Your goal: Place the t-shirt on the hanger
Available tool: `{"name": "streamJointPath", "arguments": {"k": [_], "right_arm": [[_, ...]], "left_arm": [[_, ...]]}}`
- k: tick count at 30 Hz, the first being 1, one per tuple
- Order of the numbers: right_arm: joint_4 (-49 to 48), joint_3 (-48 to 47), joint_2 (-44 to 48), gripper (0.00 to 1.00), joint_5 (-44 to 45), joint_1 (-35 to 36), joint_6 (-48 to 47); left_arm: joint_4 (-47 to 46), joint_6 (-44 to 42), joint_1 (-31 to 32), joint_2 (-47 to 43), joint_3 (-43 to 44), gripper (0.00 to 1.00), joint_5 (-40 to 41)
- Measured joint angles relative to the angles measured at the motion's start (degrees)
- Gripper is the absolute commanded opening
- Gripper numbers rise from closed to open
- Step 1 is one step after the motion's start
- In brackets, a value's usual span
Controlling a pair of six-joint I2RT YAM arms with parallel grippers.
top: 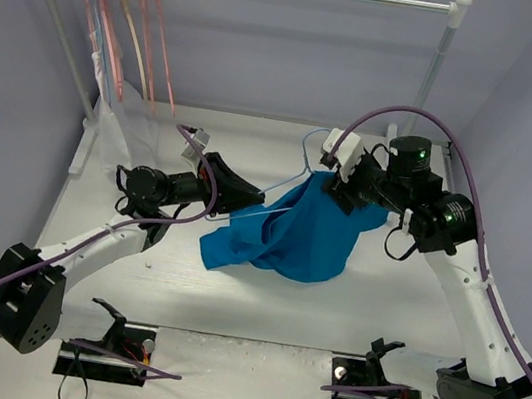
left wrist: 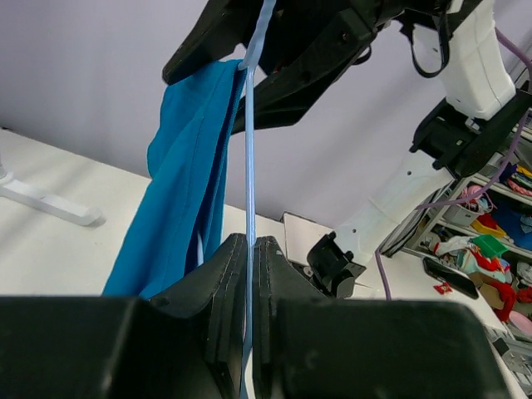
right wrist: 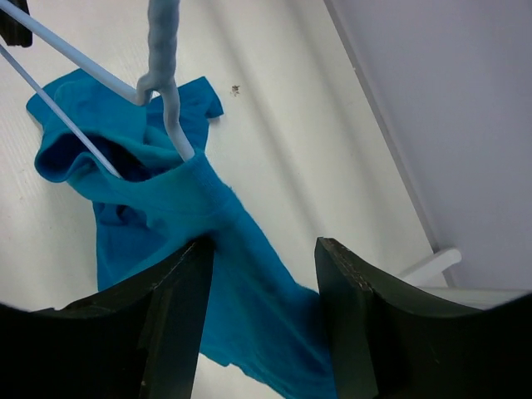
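Left gripper (left wrist: 250,243) clamped on hanger (left wrist: 249,158) bar; right gripper (right wrist: 262,249) jaws apart, t-shirt (top: 291,234) between them, hanging toward 7 o'clock in top view.

Both arms: white links (top: 103,235), black joints (top: 23,295), trailing purple cables (top: 471,181). The left end effector (left wrist: 250,249) is matte black; a green light (top: 418,154), perhaps an indicator, dots the right arm (top: 477,304).

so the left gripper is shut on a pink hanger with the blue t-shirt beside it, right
no, the hanger is light blue, not pink, as the left wrist view shows; the left gripper is shut on it with the blue t-shirt beside it
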State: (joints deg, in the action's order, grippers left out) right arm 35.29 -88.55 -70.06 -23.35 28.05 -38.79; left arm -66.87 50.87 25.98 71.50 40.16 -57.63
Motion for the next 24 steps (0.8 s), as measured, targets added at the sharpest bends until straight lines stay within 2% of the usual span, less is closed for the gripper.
{"name": "streamJointPath", "arguments": {"k": [4,5,7,8,11,12,15,16,19,24], "right_arm": [[-0.6,0.5,-0.2,0.43,-1.3,0.0,-1.1],[-0.8,0.5,-0.3,0.37,-1.7,0.0,-1.4],[-1.1,0.5,-0.6,0.30,-2.5,0.0,-1.8],[-1.4,0.5,-0.7,0.21,-2.9,0.0,-1.9],[-0.7,0.8,-0.8,0.04,-4.1,0.0,-3.3],[-0.2,0.9,-0.8,0.01,-4.7,0.1,-4.0],[0.5,1.2,-0.7,0.00,-5.3,0.1,-4.9],[0.5,1.5,-0.6,0.00,-5.0,0.1,-4.8],[-0.8,3.3,0.6,0.00,-3.8,0.1,-4.4],[-5.2,8.2,5.3,0.00,-0.3,0.1,-3.9]], "left_arm": [[0.5,0.4,0.0,0.3,1.4,0.00,-1.6],[0.8,0.4,0.0,0.3,1.6,0.00,-2.0],[1.1,0.5,0.0,0.5,1.9,0.00,-2.5],[1.4,0.5,0.0,0.6,2.1,0.00,-2.7],[2.0,0.5,-0.2,1.0,2.8,0.00,-2.6],[2.6,0.4,-0.2,1.1,3.1,0.00,-2.6],[6.8,-1.7,-0.8,1.2,3.9,0.01,-3.0],[9.1,-3.2,-0.8,1.1,4.5,0.18,-2.9],[21.0,-10.3,-0.5,0.2,8.0,0.46,-1.2],[44.6,-23.6,-0.2,-2.3,17.2,0.59,7.3]]}}
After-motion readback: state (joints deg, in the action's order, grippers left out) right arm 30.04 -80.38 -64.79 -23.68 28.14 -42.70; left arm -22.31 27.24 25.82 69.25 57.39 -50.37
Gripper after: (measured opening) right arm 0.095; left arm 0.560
